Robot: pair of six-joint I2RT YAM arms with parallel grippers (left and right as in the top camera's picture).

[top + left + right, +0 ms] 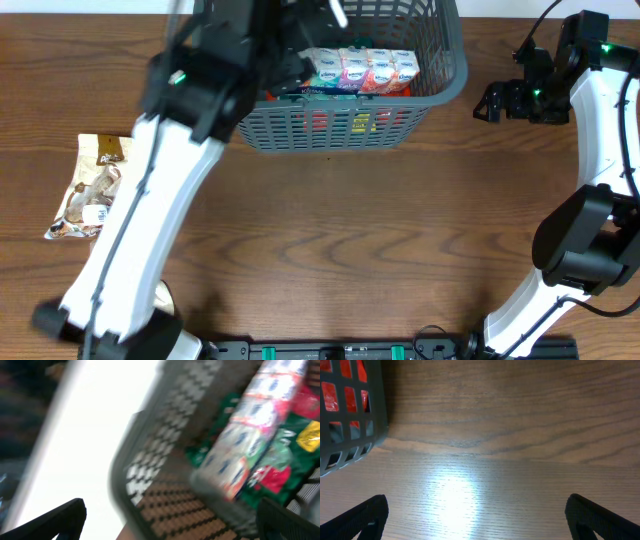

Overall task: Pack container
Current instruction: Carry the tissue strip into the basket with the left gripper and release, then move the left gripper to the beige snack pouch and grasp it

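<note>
The dark grey lattice container (440, 85) stands at the back middle of the table. It holds a row of small pink and blue packs (360, 70) and red and green packets (330, 120). My left gripper (170, 520) is open and empty over the container's left rim (125, 485); the packs (250, 435) show blurred inside. In the overhead view its fingers are hidden by the arm. My right gripper (477, 517) is open and empty above bare table, just right of the container's corner (350, 420). It also shows in the overhead view (490, 103).
A clear bag of snacks (90, 185) lies on the table at the left. My left arm (150, 210) stretches from the front left across to the container. The table is brown wood (400, 230).
</note>
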